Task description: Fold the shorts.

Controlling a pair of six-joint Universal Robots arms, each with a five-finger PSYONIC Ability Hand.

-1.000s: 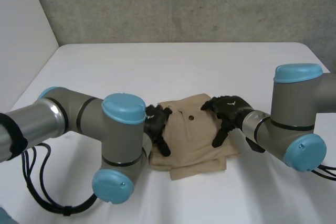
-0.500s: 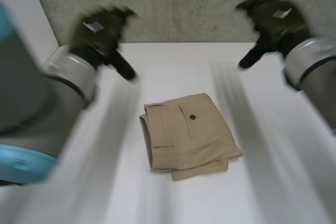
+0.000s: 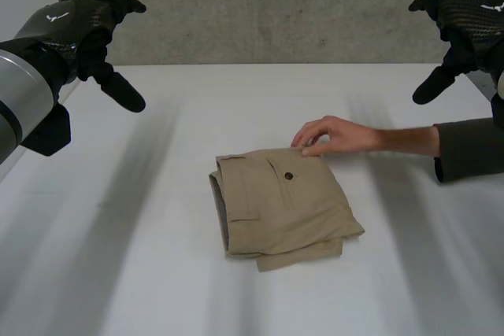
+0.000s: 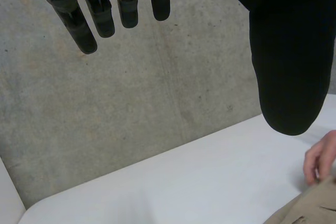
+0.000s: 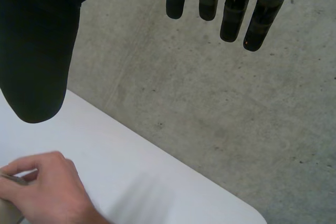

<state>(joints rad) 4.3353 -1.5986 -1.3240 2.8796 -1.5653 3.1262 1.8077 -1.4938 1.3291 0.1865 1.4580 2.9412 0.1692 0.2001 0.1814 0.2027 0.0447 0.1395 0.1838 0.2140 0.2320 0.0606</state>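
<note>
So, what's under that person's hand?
The person's hand has its fingertips on the far edge of the folded tan shorts, which lie on the white table. Whatever the palm covers is hidden.

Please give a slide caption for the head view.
Folded shorts on table, person's hand at their edge; left hand and right hand raised, open.

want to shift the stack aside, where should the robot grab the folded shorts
Probably the thick waistband edge of the shorts, coming in from the robot's left with the left hand: the layers stack evenly there, and a person's hand rests on the far corner.
</note>
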